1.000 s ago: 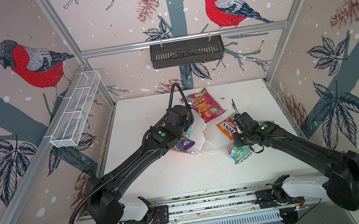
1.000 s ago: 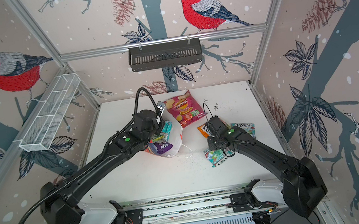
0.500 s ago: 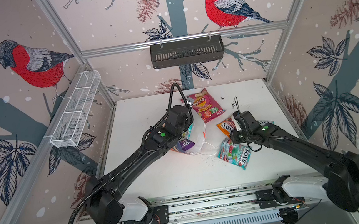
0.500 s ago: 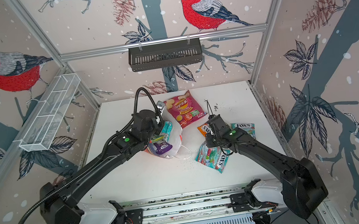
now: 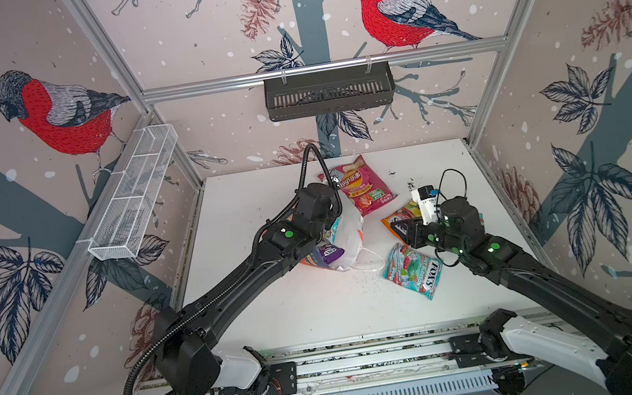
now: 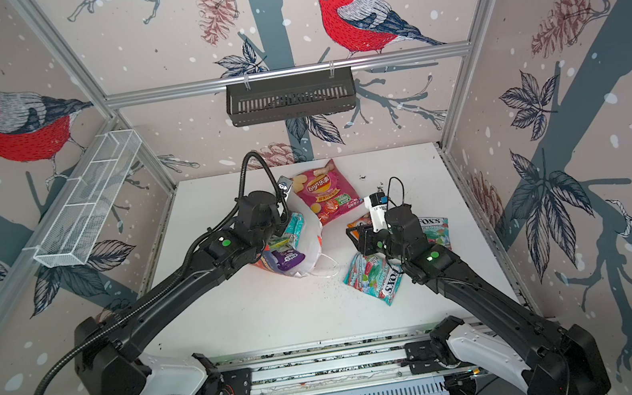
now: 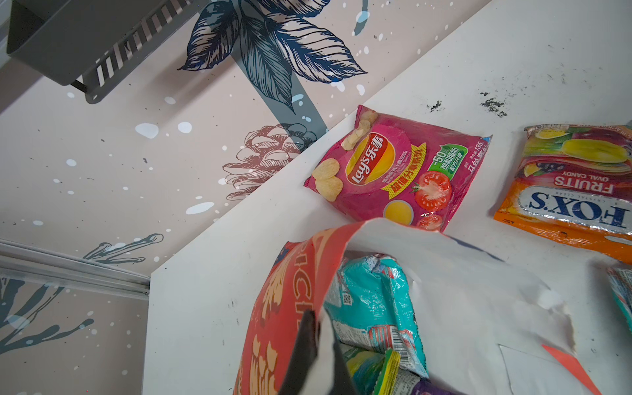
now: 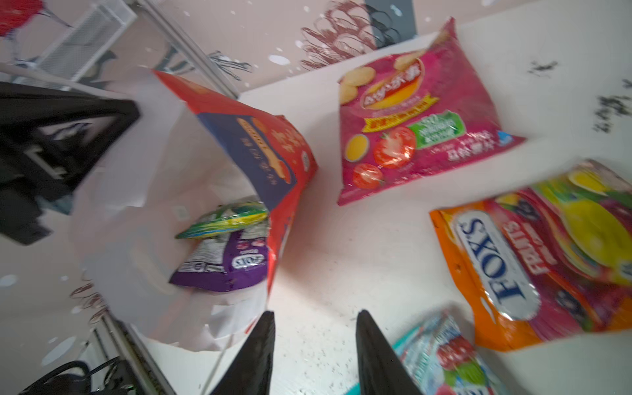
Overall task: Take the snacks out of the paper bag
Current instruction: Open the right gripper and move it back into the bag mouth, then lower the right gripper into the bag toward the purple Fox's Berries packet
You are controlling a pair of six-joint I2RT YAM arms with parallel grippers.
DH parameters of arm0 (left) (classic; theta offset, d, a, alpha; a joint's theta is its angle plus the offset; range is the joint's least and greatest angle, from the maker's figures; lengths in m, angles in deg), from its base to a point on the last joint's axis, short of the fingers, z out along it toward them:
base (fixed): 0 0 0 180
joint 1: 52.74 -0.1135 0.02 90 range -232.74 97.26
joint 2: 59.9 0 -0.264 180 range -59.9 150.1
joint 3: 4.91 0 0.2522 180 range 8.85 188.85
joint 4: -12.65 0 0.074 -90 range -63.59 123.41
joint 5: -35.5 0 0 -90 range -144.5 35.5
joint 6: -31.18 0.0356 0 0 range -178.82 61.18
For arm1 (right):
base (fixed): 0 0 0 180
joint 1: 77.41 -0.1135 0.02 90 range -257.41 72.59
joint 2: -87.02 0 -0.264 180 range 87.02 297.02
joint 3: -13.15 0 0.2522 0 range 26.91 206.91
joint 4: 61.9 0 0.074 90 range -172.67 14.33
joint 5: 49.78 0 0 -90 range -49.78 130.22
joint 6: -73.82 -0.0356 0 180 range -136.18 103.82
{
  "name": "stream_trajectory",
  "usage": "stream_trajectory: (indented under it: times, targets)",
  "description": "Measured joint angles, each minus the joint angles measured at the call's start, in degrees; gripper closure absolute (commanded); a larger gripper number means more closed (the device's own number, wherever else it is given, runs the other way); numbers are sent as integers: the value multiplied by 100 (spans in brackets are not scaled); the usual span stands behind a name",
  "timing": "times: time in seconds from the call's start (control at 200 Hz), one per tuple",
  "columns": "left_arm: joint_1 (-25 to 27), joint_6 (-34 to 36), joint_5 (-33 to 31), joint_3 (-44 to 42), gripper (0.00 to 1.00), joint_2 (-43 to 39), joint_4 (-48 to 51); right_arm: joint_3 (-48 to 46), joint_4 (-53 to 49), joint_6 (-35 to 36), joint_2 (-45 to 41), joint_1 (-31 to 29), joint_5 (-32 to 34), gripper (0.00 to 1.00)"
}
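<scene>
three pouches inside paper bag point(image 5: 349, 236), table centre: purple fox's pack point(image 8: 236, 263), green pack point(image 8: 225, 219), teal pack point(image 7: 369, 307) | left gripper point(image 7: 318, 342) pinches bag rim, 10 o'clock | right gripper point(image 8: 316, 318) parted, empty, 3 o'clock | advice: enter mouth, nip purple pack's edge, avoid wall

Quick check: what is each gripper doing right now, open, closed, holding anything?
Left gripper: closed, pinching the rim of the paper bag.
Right gripper: open, holding nothing.
</scene>
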Motion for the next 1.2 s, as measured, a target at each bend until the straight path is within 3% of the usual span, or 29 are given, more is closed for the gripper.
stream_trajectory:
  times: [0.185, 0.53, 0.901, 1.196]
  targets:
    - [13, -13, 0, 96, 100, 76, 35, 85, 592, -70, 326, -341, -439, 60]
    - [15, -11, -20, -44, 100, 52, -162, 247, 1283, -323, 1287, -1082, -546, 66]
    - [15, 42, 7, -566, 100, -249, -573, 632, 2046, -1202, 2739, -1617, -13, 68]
    - [24, 72, 229, -831, 100, -560, -603, 654, 2487, -1491, 3287, -1928, 280, 69]
